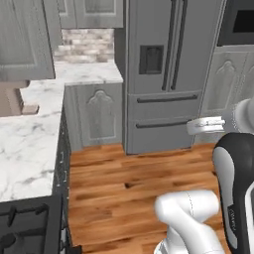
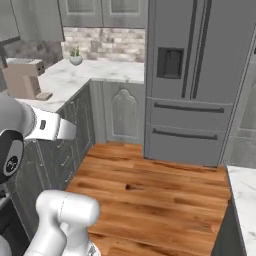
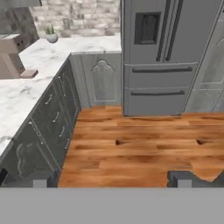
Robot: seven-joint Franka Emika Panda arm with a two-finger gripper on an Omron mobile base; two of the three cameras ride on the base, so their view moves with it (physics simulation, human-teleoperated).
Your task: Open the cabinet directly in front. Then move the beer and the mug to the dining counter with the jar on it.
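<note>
Hand (image 3: 112,179) is spread wide and holds nothing, hanging over the wood floor (image 3: 131,148) and facing the fridge (image 3: 168,52). Beer, mug and jar cannot be made out here. Grey upper cabinets (image 2: 102,12) run above the corner worktop (image 2: 95,72), but I cannot tell which is the target. Best, I think, to square the base to the right cabinet first, then bring the open fingers (image 3: 183,178) level onto its bar handle and pull along the door's arc.

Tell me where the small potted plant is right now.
The potted plant stands at the back of the marble counter, against the brick wall, left of the fridge in the right base view; the hand view shows it top left.
</note>
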